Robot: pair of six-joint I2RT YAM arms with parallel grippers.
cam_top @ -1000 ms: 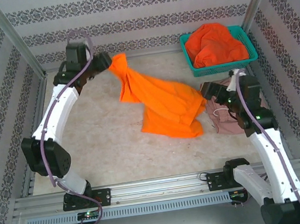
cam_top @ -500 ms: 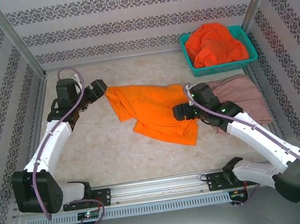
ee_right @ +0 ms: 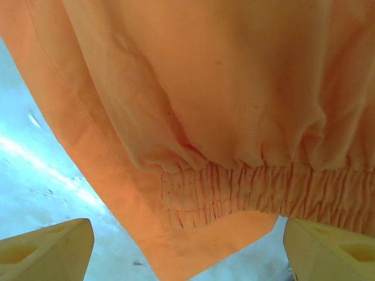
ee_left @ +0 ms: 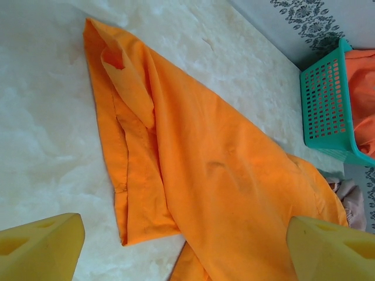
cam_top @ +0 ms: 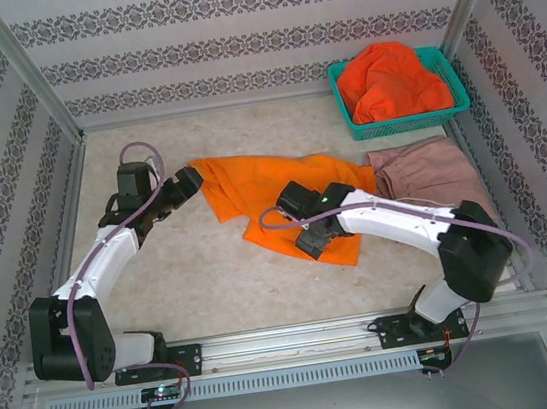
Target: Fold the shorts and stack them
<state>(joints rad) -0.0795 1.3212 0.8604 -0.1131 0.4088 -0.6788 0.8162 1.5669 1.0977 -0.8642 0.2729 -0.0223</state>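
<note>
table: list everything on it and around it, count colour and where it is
orange shorts: 1, orange, spread flat mid-table
pink shorts: 1, dusty pink, right side, just nearer than the basket
red-orange shorts: 1, bright red-orange, heaped in the basket
basket: 1, teal mesh, far right corner
table: 1, pale mottled top
walls: grey-white patterned, around the table
left gripper: 1, yellow fingers, open, at the orange shorts' left end
right gripper: 1, yellow fingers, open, over their gathered waist

Patterned walls (cam_top: 251,36), pale marbled tabletop (cam_top: 212,273)
</note>
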